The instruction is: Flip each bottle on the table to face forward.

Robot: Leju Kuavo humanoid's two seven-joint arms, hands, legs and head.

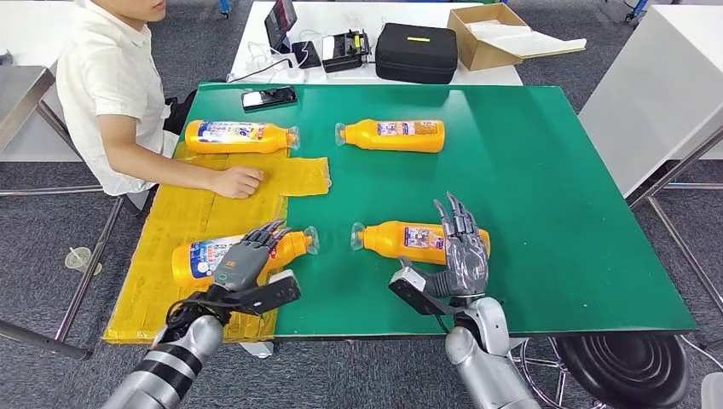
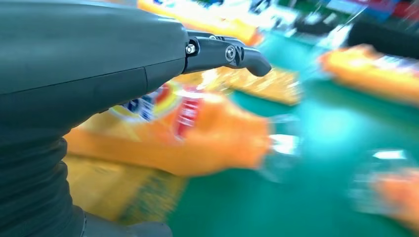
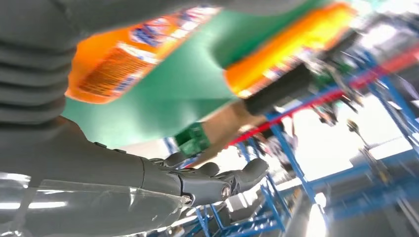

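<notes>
Four orange bottles lie on their sides on the green table (image 1: 554,213). The far left bottle (image 1: 239,136) and the near left bottle (image 1: 198,257) show blue labels. The far right bottle (image 1: 396,135) and the near right bottle (image 1: 401,239) show small print labels. My left hand (image 1: 247,260) hovers over the near left bottle (image 2: 197,133) with fingers (image 2: 232,53) spread, holding nothing. My right hand (image 1: 460,251) stands at the base end of the near right bottle (image 3: 113,64), fingers stretched out and apart, gripping nothing.
A person sits at the table's left side, one hand (image 1: 237,181) resting on the yellow mat (image 1: 170,221). A phone (image 1: 268,97) lies at the far edge. Behind are a black case (image 1: 416,51) and a cardboard box (image 1: 490,34). A black stool (image 1: 631,366) stands near right.
</notes>
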